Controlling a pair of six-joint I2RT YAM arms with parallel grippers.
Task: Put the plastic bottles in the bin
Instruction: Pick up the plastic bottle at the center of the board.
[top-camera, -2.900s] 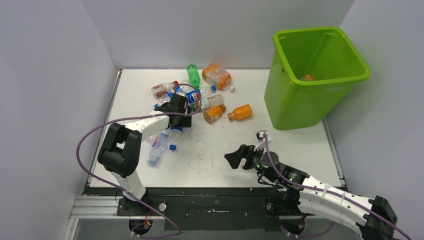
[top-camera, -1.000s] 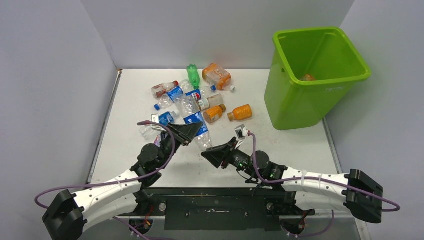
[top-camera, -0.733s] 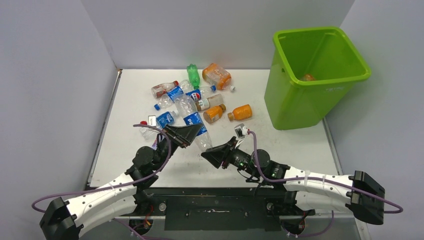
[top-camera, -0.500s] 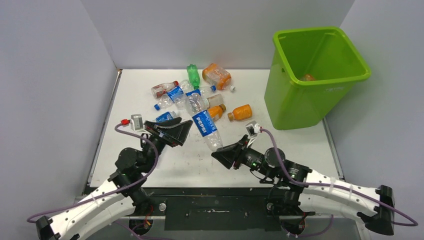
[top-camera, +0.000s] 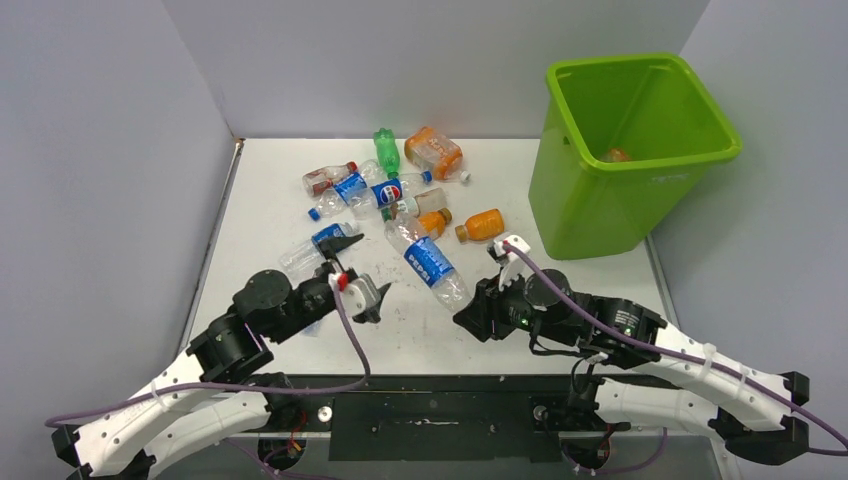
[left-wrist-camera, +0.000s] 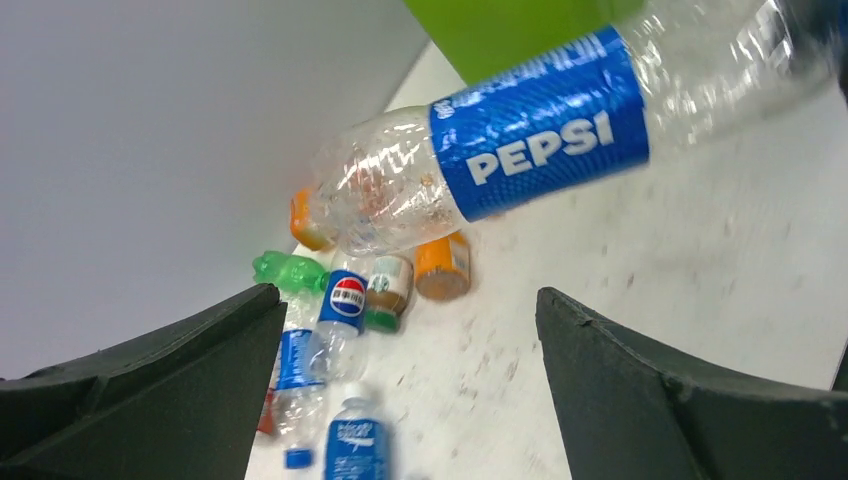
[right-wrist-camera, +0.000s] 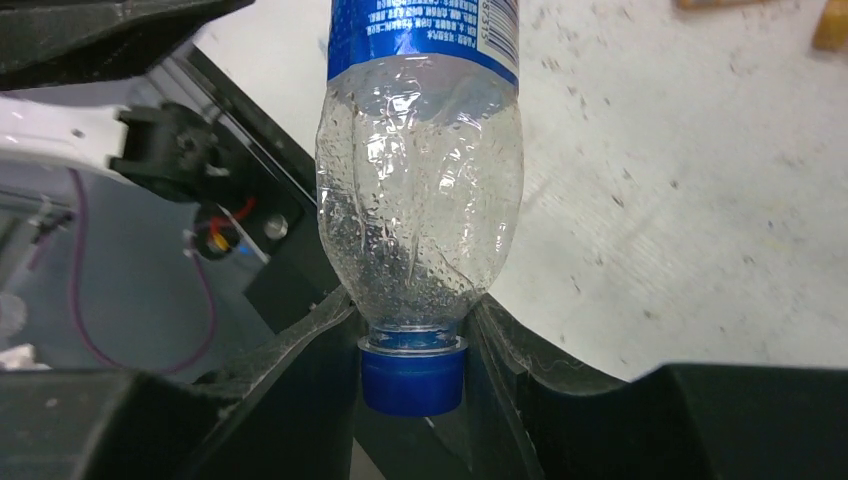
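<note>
Front centre | right pincer (right-wrist-camera: 412, 335) clamped on Pepsi bottle (right-wrist-camera: 420, 200) (neck) | left pincer (left-wrist-camera: 410, 385) apart

You have one bin (top-camera: 600, 215), one green bottle (top-camera: 386, 150), three orange bottles (top-camera: 483, 224) outside the bin, four blue-labelled bottles (top-camera: 430, 262) and one red-labelled bottle (top-camera: 322, 180). The other clear ones overlap too much to count.

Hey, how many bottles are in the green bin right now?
1: an orange bottle shows just above the near rim of the bin, inside it. That wall may hide more.
</note>
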